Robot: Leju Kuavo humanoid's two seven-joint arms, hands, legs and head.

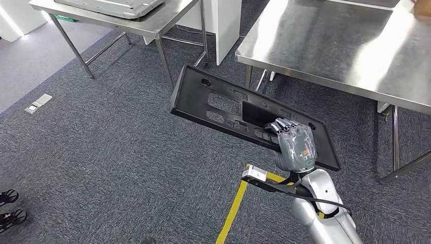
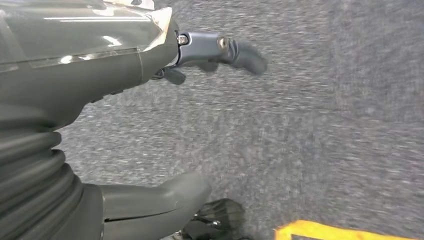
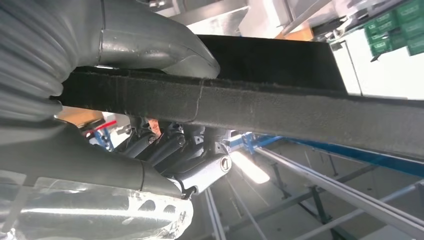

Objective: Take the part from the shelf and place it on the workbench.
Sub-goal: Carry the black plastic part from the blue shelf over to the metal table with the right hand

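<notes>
**Now a long panel, held at one end**

Clearly we carry the black plastic panel (image 1: 223, 104) in our right hand (image 1: 295, 145), clamped on its long edge near one end, tilted above the grey carpet (image 1: 101, 152). We judge it stiff, light, but long, so it may swing. Our left hand (image 2: 100, 65) hangs with fingers apart, holding nothing. The steel bench (image 1: 330, 46) stands just ahead.

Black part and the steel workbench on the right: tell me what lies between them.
Nothing but bare grey carpet, seen in the head view. The right hand holds the black part short of the workbench.
</notes>
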